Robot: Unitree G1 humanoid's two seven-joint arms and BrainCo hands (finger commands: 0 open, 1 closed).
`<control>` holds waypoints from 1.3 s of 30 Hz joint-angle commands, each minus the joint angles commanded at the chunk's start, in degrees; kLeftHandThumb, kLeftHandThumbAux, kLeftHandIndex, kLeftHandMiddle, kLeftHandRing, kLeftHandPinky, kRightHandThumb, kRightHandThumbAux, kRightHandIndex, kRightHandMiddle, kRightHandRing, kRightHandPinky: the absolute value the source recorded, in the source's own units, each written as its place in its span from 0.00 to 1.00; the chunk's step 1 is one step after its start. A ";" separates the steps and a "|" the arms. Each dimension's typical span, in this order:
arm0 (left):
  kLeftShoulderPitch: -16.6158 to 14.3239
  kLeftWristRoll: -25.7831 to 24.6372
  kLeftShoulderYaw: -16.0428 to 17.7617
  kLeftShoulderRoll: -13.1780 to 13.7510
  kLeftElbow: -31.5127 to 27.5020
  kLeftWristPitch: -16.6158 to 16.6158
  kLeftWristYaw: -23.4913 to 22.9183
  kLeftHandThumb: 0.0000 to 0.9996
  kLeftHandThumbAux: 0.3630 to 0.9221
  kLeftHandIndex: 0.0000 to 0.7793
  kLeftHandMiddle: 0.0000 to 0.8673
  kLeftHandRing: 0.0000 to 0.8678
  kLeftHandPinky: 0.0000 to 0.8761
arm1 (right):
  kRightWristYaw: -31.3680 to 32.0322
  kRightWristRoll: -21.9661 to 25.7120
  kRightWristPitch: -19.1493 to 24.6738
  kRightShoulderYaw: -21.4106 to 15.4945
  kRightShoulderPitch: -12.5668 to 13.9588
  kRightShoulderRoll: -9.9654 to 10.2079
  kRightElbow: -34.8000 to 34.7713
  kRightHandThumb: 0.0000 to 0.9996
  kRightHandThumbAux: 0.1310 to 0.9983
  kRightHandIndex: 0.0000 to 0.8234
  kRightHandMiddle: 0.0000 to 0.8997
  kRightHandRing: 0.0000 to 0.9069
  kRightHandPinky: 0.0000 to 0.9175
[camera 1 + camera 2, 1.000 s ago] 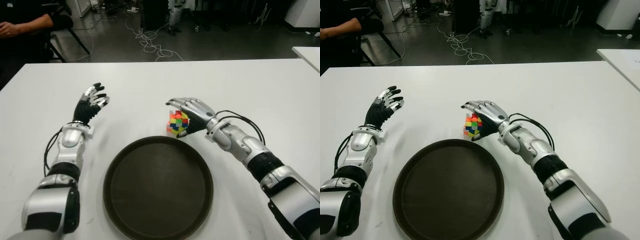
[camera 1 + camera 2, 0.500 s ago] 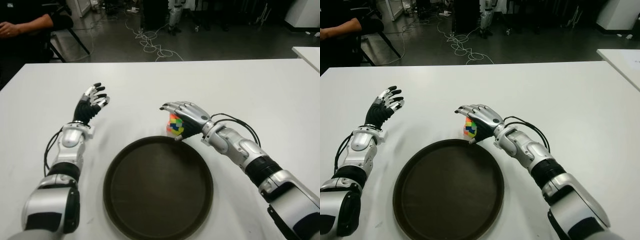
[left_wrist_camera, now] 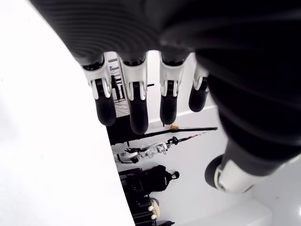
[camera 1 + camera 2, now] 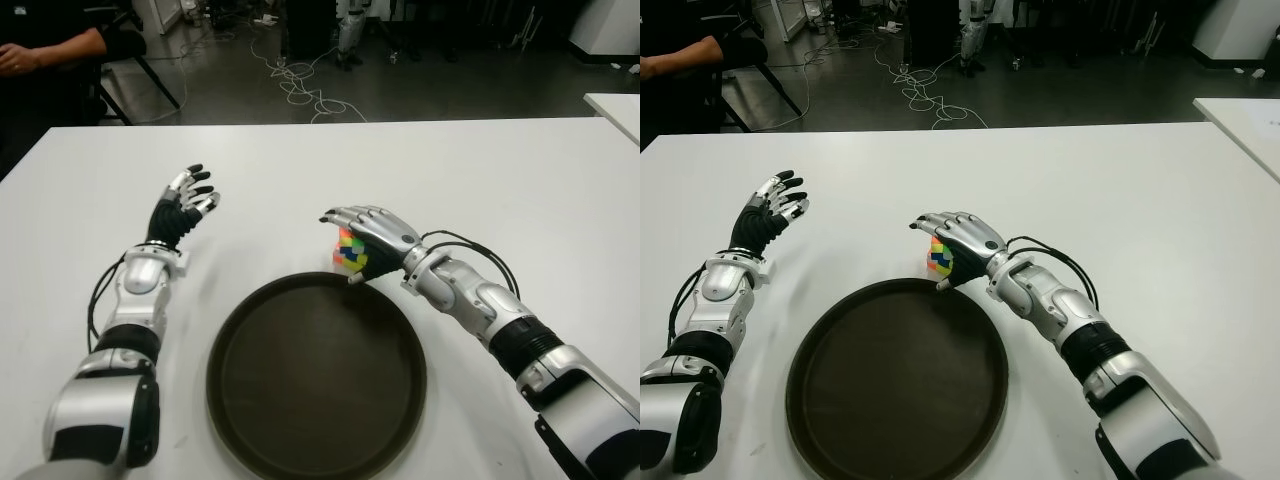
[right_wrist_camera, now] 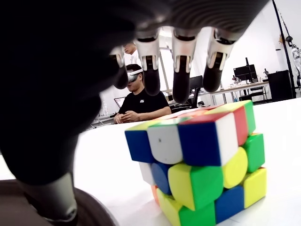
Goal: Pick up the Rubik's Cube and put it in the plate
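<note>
The Rubik's Cube point(image 4: 349, 254) stands on the white table point(image 4: 500, 180), just beyond the far rim of the dark round plate point(image 4: 316, 375). My right hand point(image 4: 340, 247) arches over the cube from the right. In the right wrist view its fingers point(image 5: 181, 75) hover spread above the cube point(image 5: 202, 160), with a gap between them, and the thumb point(image 5: 51, 193) sits low beside it. The hand is open and holds nothing. My left hand point(image 4: 185, 205) is raised over the table to the left of the plate, fingers point(image 3: 136, 101) spread, empty.
A person point(image 4: 40, 45) sits beyond the table's far left corner. Cables point(image 4: 300, 85) lie on the floor behind the table. A second white table point(image 4: 615, 105) shows at the right edge. The plate's inside is bare.
My right hand has shifted left and come farther over the cube, hiding more of it. The cube, the plate and the left hand have not moved.
</note>
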 joint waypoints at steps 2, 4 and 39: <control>0.03 0.00 0.01 -0.01 -0.06 -0.07 0.00 0.20 0.57 0.11 0.18 0.18 0.21 | -0.05 -0.07 0.33 0.07 0.00 -0.02 -0.15 0.00 0.73 0.12 0.15 0.17 0.18; 0.05 -0.08 0.07 -0.06 -0.16 -0.13 -0.07 0.20 0.56 0.11 0.18 0.18 0.21 | -0.23 -0.11 0.58 0.09 -0.01 -0.04 -0.25 0.00 0.73 0.13 0.15 0.17 0.18; -0.11 -0.58 0.53 0.01 0.57 -0.34 -1.49 0.21 0.57 0.11 0.18 0.19 0.21 | -3.55 1.79 1.45 -2.14 -2.72 0.66 5.68 0.00 0.72 0.11 0.13 0.15 0.17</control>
